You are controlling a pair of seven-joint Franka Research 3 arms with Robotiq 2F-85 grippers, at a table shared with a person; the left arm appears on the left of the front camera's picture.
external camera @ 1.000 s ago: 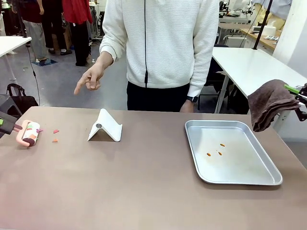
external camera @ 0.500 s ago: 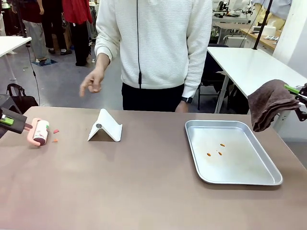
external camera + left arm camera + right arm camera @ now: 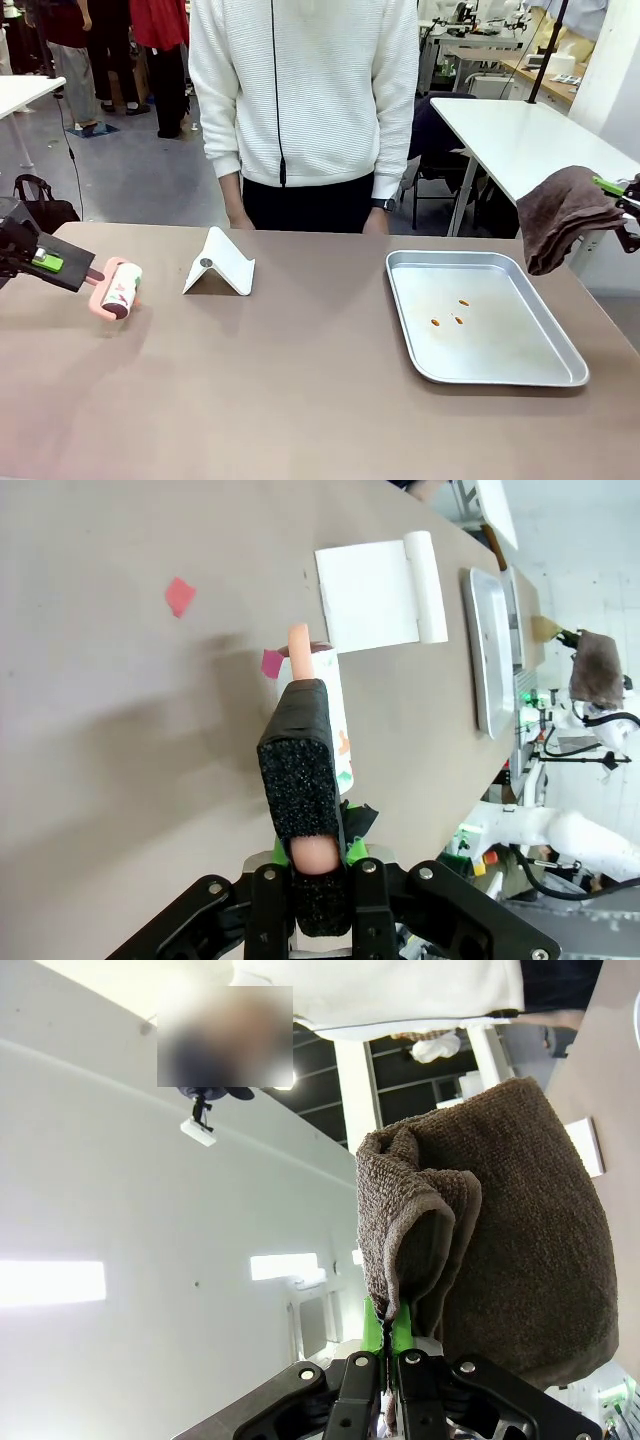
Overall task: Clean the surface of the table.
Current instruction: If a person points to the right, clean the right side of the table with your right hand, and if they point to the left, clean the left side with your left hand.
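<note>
So, on the left, your left gripper [image 3: 62,267] pinches the pink handle of a light sticky roller [image 3: 120,288]. The table [image 3: 300,400] under it is wide, flat, smooth and hard: nothing to grab, just rub it. Past the white stand [image 3: 220,266] and shiny tray [image 3: 500,379], your right gripper [image 3: 612,188] squeezes a soft, floppy brown cloth [image 3: 560,215].

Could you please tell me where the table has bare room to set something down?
Free: the near strip of the table, and the gap between the white stand and the silver tray. Crowded: left end, around the lint roller and paper scraps.
</note>
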